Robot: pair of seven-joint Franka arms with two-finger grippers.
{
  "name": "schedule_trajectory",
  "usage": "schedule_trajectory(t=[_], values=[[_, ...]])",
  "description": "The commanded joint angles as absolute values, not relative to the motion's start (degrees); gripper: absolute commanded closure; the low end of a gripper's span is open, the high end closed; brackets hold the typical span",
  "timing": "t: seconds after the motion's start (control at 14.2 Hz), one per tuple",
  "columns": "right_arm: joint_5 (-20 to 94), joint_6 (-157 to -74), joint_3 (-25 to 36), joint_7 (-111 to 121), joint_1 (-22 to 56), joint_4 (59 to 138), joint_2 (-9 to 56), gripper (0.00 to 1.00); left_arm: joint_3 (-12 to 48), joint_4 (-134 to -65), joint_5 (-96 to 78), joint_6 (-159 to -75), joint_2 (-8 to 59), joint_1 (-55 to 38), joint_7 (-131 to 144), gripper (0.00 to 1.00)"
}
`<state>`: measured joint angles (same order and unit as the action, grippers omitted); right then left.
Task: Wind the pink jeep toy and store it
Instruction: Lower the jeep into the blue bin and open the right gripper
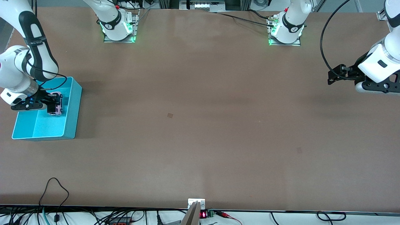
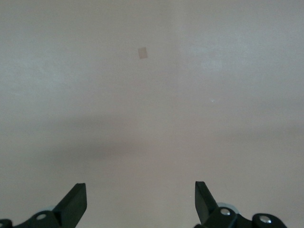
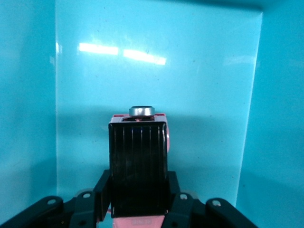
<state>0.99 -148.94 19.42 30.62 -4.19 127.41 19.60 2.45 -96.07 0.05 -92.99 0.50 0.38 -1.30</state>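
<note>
Over the turquoise bin (image 1: 70, 125), the right gripper (image 1: 53, 104) clamps the pink jeep toy (image 1: 58, 107) by its sides, low between the walls. Storing looks nearly done; only lowering and release remain. Beneath the waiting left gripper (image 1: 332, 76), jaws wide and empty, lies bare table (image 1: 200, 125).

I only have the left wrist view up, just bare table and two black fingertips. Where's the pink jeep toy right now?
Observer: The pink jeep toy is in the right hand, which is shut on it over the blue bin.
Operator: Is it resting on the bin floor?
Observer: I cannot tell; the right wrist view shows its black ribbed roof between the fingers, with the bin's walls around it.
Operator: And my left hand?
Observer: The left hand waits open over bare table at the left arm's end, holding nothing.
</note>
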Motion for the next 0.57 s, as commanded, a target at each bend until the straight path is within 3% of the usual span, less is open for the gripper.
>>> schedule_trajectory(t=[0.0,0.07,0.21,0.35,0.49], values=[[2.0,-149.4,19.7,31.2,-4.4,127.1,20.7,0.79,2.3,-96.0,-0.7,-92.1,-0.2,0.3,-1.2,0.00],[2.0,-149.4,19.7,31.1,-4.4,127.0,21.3,0.68,2.3,-96.0,-0.7,-92.1,-0.2,0.3,-1.2,0.00],[1.9,-149.4,19.7,31.1,-4.3,126.9,21.4,0.31,2.3,-96.0,-0.7,-92.1,-0.2,0.3,-1.2,0.00],[1.9,-149.5,19.7,31.1,-4.2,126.5,21.4,0.00,2.3,-96.0,-0.7,-92.1,-0.1,0.3,-1.2,0.00],[1.9,-148.7,19.5,31.1,-3.8,124.2,20.7,0.00,2.3,-96.0,-0.7,-92.1,-0.2,0.3,-1.2,0.00]])
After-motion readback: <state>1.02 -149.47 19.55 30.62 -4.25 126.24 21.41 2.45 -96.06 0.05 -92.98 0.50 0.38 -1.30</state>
